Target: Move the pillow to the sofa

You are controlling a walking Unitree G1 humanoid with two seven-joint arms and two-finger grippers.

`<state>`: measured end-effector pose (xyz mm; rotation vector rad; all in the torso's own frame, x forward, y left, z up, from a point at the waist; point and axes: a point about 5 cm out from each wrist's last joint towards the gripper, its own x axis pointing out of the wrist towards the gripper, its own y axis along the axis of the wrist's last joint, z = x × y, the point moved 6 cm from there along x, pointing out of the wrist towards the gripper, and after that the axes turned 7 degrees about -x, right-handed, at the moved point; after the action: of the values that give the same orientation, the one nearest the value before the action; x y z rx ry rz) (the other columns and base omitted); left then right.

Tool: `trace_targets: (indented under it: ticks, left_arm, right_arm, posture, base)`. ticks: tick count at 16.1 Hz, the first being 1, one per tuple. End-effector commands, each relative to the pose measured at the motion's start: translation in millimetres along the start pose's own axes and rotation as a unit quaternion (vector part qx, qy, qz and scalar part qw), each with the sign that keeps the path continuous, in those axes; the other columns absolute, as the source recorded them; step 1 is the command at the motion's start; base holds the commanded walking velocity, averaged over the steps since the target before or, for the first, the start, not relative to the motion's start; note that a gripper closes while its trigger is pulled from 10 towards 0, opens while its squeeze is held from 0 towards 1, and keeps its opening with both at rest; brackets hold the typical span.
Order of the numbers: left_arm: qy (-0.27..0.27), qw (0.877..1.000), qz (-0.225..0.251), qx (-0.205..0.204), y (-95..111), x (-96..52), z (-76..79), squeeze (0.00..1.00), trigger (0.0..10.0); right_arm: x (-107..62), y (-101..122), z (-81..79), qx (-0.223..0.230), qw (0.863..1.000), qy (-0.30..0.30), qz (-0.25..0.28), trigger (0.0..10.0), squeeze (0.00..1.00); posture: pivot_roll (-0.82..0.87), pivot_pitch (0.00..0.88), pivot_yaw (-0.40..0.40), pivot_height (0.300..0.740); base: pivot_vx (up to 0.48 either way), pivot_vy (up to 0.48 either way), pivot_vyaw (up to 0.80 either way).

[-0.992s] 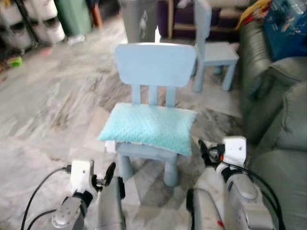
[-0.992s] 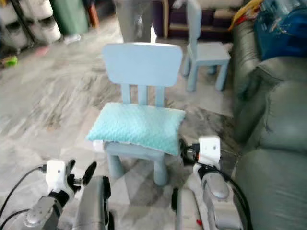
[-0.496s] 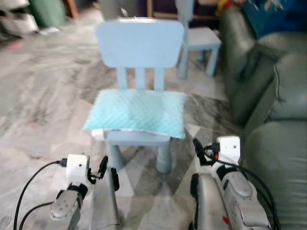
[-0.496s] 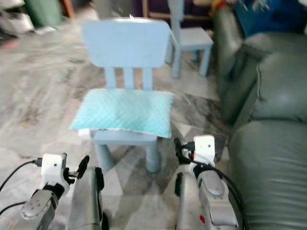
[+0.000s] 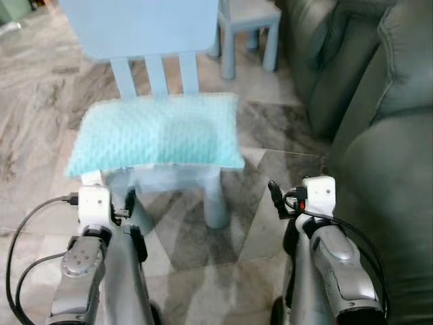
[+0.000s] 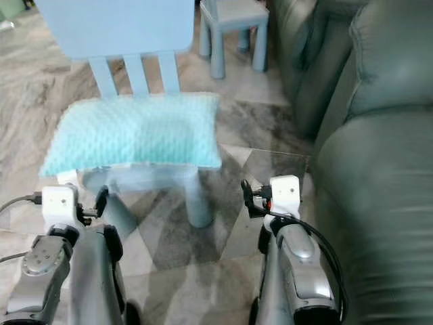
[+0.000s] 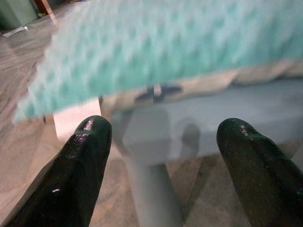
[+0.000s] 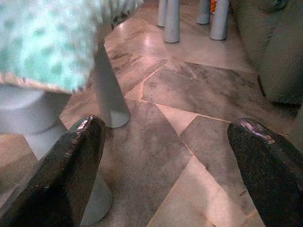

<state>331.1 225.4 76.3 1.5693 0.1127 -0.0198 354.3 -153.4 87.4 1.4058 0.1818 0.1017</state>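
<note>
Fingers spread wide on both sides, nothing held: my left gripper (image 7: pixel 161 161) has its two black fingers (image 7: pixel 78 172) apart, aimed at the front edge of the small pale-blue plastic chair (image 5: pixel 145 30), and my right gripper (image 8: pixel 165 175) is open too, looking at marble floor (image 8: pixel 189 94) and a chair leg.

The soft turquoise dimpled pillow (image 5: pixel 155 134) lies flat on the chair seat, overhanging it at both ends. Compared with a second ago the chair sits much larger and higher in the head views, so I've walked in close; the pillow itself hasn't shifted. I judge that the approach is about done and the reach comes next.

The grey-green leather sofa (image 6: pixel 379 135) stands just to my right, near the chair, so the carry should be short.

The left wrist view gives me the pillow's pale underside seam touching the seat, hidden from the head views. The head views show both silver arms low, short of the seat
</note>
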Motion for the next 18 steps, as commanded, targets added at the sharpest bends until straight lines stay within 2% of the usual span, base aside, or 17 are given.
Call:
trace_targets:
  ticks: [1,14,15,16,17,18]
  left_arm:
    - [0.010,1.000,-0.015,0.003,-9,-3.9,-6.2,0.00,10.0]
    - [0.010,1.000,-0.015,0.003,-9,-3.9,-6.2,0.00,10.0]
    - [0.018,1.000,-0.006,0.007,-5,0.5,-9.6,0.00,10.0]
    - [0.052,0.993,0.102,-0.011,83,47.0,-25.8,0.00,10.0]
    - [0.061,0.988,0.142,-0.026,119,59.1,-29.4,0.00,10.0]
    - [0.060,0.988,0.138,-0.028,116,58.9,-28.1,0.00,10.0]
  right_arm:
    - [-0.1,-3,-3.0,0.005,1.000,0.005,-0.004,10.0,0.00]
    - [-0.1,-3,-3.0,0.005,1.000,0.005,-0.004,10.0,0.00]
    - [3.2,1,-4.7,0.008,1.000,0.012,0.004,10.0,0.00]
    - [38.7,77,-20.3,0.049,0.991,0.074,0.105,10.0,0.00]
    - [46.5,107,-27.5,0.062,0.983,0.099,0.141,10.0,0.00]
    - [44.9,102,-27.7,0.061,0.984,0.098,0.136,10.0,0.00]
  posture:
    - [-0.06,0.138,0.038,0.311]
    - [-0.06,0.138,0.038,0.311]
    - [-0.06,0.139,0.038,0.306]
    - [-0.04,0.185,0.047,0.306]
    - [-0.04,0.181,0.046,0.306]
    - [-0.04,0.177,0.045,0.306]
  base:
    - [0.000,0.000,0.00]
    - [0.000,0.000,0.00]
    - [0.000,0.000,0.00]
    - [0.000,0.000,0.00]
    - [0.000,0.000,0.00]
    - [0.000,0.000,0.00]
